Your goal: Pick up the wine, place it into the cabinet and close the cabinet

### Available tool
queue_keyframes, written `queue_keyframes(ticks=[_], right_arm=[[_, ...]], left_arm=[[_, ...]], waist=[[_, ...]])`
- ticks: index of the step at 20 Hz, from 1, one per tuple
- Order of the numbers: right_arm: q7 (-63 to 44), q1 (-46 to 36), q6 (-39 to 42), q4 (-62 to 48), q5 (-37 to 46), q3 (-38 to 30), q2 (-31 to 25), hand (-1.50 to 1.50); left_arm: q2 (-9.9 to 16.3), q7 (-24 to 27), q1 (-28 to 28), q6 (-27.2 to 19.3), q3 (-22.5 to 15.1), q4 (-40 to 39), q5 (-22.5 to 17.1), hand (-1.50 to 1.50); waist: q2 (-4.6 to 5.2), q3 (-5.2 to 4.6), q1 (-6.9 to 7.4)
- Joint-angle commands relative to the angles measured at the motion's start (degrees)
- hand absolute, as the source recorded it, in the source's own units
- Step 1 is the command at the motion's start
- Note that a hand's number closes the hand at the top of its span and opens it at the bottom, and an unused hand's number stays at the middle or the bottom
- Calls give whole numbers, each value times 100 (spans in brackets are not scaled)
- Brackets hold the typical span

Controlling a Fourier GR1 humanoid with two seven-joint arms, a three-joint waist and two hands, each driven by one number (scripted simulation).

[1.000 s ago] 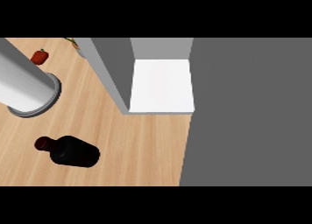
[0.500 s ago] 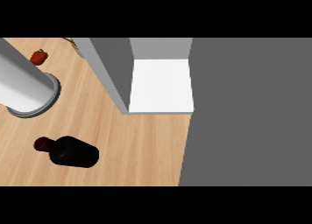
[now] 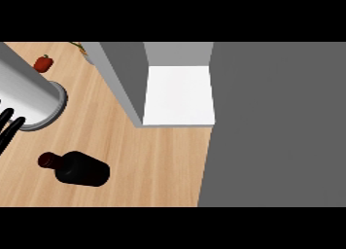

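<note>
The wine [image 3: 77, 168] is a dark bottle with a dark red cap, seen from above on the wooden counter [image 3: 162, 155] at the lower left. The cabinet [image 3: 122, 82] has grey walls, and its white inner shelf [image 3: 180, 95] lies uncovered near the top middle. My left hand [image 3: 2, 127] shows only as straight black fingers at the left edge, pointing up. They are above and left of the bottle and do not touch it. My right hand is out of sight.
A thick grey cylinder [image 3: 22, 92] slants in from the upper left, ending just beside the fingers. A small red object [image 3: 43, 63] lies at the back left. The counter ends at a flat grey area [image 3: 284, 126] on the right.
The black fingers of my left hand have come into view at the left edge and risen further. The bottle and the cabinet have not moved.
</note>
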State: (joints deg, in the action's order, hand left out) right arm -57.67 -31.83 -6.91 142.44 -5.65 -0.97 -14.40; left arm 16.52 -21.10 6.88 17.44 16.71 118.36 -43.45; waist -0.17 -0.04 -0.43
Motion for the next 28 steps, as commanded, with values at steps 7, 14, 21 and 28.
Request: queue_keyframes(ticks=[7,14,21,28], right_arm=[[-557,-124,-243,671,-386,-73,39,-150],[-622,-140,-277,693,-183,200,57,-150],[-406,361,-234,1015,-105,341,180,-150],[-714,-77,-305,807,-224,133,6,-150]], left_arm=[[-368,619,410,684,-99,-783,761,-150],[-377,1471,-180,1077,32,-2197,1500,-150],[-856,2551,235,1446,-266,-2806,2475,-150],[-544,3051,-162,1808,-31,-4024,2610,-150]], waist=[[-4,1,36],[3,-1,2],[1,1,-4],[0,-1,1]])
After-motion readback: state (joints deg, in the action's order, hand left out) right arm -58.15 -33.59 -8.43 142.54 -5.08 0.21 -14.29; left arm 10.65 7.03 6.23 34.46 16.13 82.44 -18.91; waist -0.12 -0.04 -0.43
